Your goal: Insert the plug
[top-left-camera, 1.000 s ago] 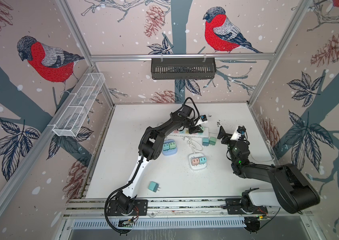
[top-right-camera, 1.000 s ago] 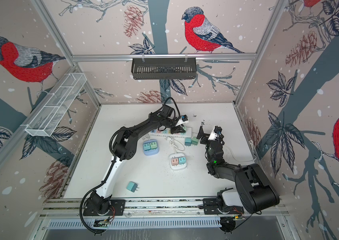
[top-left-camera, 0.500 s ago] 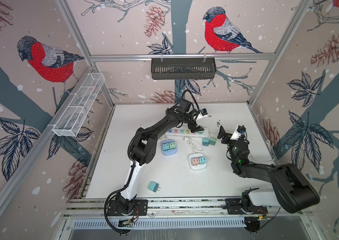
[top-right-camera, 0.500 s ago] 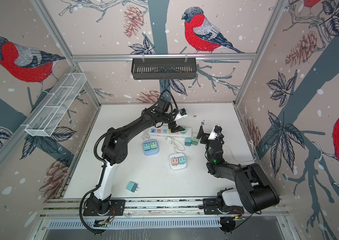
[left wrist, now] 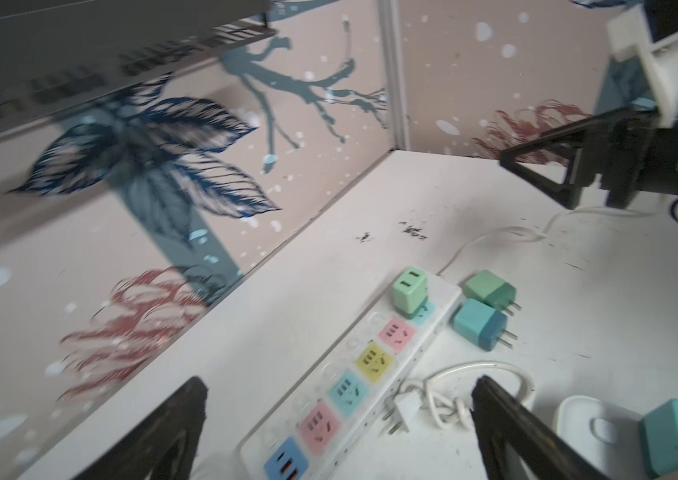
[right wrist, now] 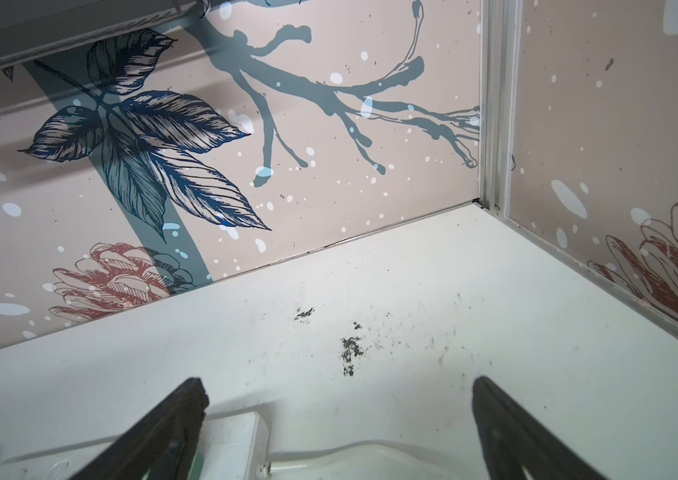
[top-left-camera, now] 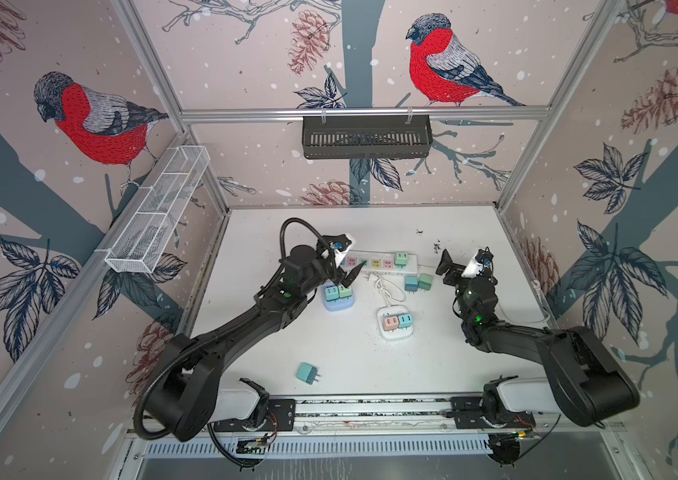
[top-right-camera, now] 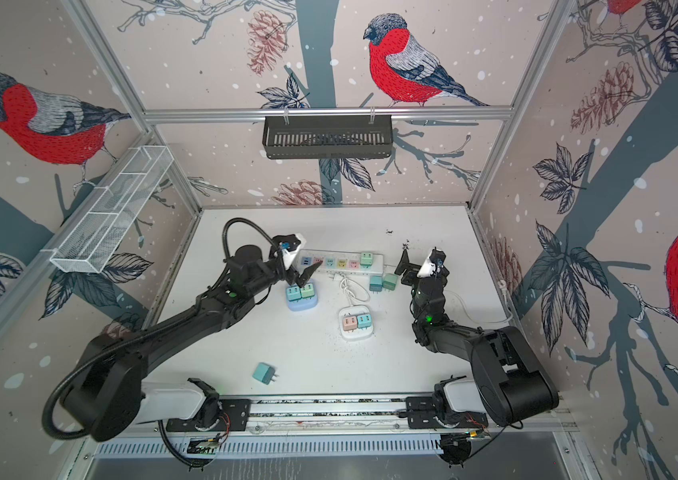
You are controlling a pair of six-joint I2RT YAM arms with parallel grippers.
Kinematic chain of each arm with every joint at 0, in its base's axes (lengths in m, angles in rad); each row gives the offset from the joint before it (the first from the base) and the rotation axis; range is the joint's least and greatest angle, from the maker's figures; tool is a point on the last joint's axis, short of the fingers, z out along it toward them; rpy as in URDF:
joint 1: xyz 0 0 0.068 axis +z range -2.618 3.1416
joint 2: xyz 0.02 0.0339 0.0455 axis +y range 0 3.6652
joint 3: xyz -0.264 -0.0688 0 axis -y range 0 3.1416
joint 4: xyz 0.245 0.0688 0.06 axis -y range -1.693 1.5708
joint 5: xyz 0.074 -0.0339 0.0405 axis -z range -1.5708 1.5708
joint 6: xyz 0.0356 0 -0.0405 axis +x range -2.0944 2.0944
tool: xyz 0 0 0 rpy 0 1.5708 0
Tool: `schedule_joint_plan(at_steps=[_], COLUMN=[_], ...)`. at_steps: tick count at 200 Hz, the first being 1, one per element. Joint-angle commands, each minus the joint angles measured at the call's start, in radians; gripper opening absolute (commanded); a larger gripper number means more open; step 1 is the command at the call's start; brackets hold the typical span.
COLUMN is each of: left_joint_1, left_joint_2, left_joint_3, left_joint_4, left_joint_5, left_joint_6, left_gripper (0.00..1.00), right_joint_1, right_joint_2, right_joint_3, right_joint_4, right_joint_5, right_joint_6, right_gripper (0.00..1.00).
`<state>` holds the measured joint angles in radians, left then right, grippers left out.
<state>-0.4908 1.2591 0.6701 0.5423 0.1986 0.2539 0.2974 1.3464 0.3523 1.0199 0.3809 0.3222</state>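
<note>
Backed L gripper off strip, spread & empty like R gripper; pinch loose teal plug by flat sides, prob light, stiff, slick.

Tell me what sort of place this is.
Probably a robot test cell, not a home: a left arm and right arm bolted to a front rail, an aluminium frame with bird-print walls boxing in a white table, and a power strip beside a loose plug adapter.
</note>
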Motion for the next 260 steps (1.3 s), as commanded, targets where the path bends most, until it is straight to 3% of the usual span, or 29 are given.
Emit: schedule_joint_plan(at_steps=[1,14,41,72,92,111,127,169,211,260], left_joint_1=[0.065,0.092,0.181,0.244,0.297,0.406,0.459,0.460,0.448,0.369], left_joint_2=[-0.092,-0.123,-0.151,-0.151,-0.132,-0.118,-0.113,-0.071,-0.065,-0.079], left_joint_3=[-0.092,-0.105,-0.088,-0.112,-0.110,-0.099,-0.102,-0.081,-0.076,-0.054], left_joint_4=[0.147,0.141,0.127,0.153,0.185,0.201,0.206,0.228,0.197,0.098], left_joint_5=[-0.133,-0.174,-0.116,-0.174,-0.063,0.096,0.136,0.205,0.147,0.033], left_joint_6=[-0.126,-0.167,-0.245,-0.333,-0.384,-0.481,-0.512,-0.518,-0.500,-0.427], left_gripper=[0.98,0.98,0.98,0.98,0.98,0.98,0.98,0.98,0.98,0.98], right_joint_1=[-0.001,0.000,0.001,0.008,0.031,0.046,0.054,0.096,0.101,0.109], right_joint_2=[-0.034,-0.048,-0.063,-0.002,0.059,0.107,0.145,0.223,0.262,0.297], right_joint_3=[0.085,0.111,0.151,0.224,0.290,0.317,0.332,0.379,0.407,0.384], right_joint_4=[-0.293,-0.403,-0.530,-0.630,-0.725,-0.765,-0.786,-0.870,-0.900,-0.895], right_joint_5=[0.112,0.108,0.068,-0.052,-0.057,-0.076,-0.118,-0.103,-0.117,-0.111], right_joint_6=[0.143,0.202,0.257,0.283,0.296,0.307,0.310,0.316,0.308,0.298], right_gripper=[0.99,1.00,0.99,0.89,0.81,0.77,0.76,0.74,0.69,0.65])
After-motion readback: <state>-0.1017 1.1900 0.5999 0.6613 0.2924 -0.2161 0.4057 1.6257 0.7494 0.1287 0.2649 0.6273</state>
